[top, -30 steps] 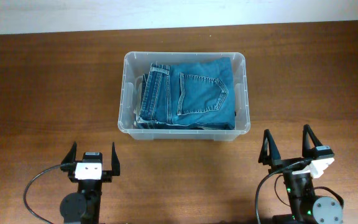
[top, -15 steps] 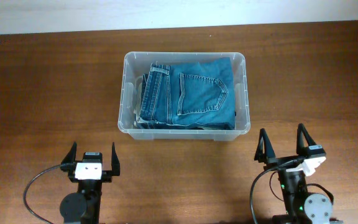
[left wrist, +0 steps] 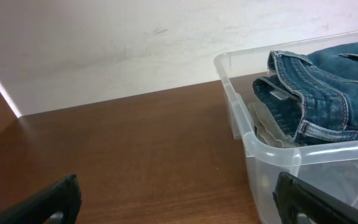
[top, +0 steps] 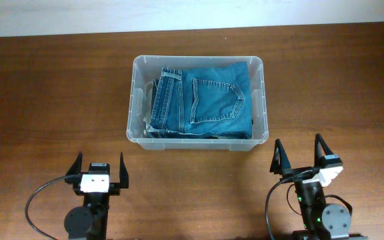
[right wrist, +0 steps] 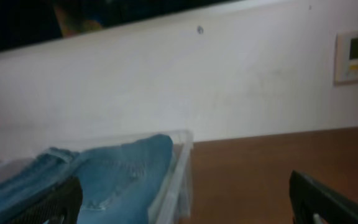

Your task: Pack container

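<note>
The clear plastic container stands at the middle of the table with folded blue jeans lying inside it. My left gripper rests open near the front edge, well to the left of the container, with nothing between its fingers. To the front right, my right gripper is open and empty too, just off the container's near right corner. In the right wrist view the jeans and the container's wall fill the lower left.
Bare brown wooden tabletop lies all round the container. A white wall runs along the table's far edge. On that wall a small white panel shows at the upper right of the right wrist view.
My right gripper has shifted a little to the left and down, still open. The left gripper, container and jeans have not moved.
</note>
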Available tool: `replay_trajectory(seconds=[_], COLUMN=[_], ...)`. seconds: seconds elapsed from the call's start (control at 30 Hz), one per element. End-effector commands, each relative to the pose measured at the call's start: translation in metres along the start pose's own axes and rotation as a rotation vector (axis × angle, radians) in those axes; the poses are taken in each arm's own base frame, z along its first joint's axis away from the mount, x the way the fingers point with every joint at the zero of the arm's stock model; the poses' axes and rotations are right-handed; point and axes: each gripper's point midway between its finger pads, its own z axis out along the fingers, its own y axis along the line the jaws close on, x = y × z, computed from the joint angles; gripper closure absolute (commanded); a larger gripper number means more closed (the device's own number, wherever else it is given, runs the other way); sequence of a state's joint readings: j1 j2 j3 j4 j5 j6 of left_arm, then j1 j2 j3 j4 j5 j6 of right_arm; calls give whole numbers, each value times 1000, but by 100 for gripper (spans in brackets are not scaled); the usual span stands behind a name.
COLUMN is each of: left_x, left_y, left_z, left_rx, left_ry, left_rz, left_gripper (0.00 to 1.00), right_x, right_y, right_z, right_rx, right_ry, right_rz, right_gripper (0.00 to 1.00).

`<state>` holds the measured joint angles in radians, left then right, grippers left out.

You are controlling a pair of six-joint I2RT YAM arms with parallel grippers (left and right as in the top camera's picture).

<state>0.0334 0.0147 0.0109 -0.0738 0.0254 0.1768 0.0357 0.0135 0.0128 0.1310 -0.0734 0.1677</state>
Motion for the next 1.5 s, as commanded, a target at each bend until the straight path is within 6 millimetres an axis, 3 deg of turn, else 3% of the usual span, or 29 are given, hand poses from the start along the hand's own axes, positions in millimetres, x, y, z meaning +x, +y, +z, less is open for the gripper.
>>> replay_trajectory(seconds=[0.0, 0.2, 1.47], left_x=[1, 1, 1], left_y=[2, 2, 2], left_z=[0, 0, 0], left_rx=[-9, -9, -9], left_ry=[1, 1, 1], left_rz=[12, 12, 11], left_gripper=[1, 1, 0], right_x=[16, 51, 50], right_y=[2, -5, -11], right_z=[-1, -5, -5], right_rx=[-14, 13, 47], right_ry=[56, 202, 198], right_rz=[-60, -51, -54], right_gripper=[2, 2, 2])
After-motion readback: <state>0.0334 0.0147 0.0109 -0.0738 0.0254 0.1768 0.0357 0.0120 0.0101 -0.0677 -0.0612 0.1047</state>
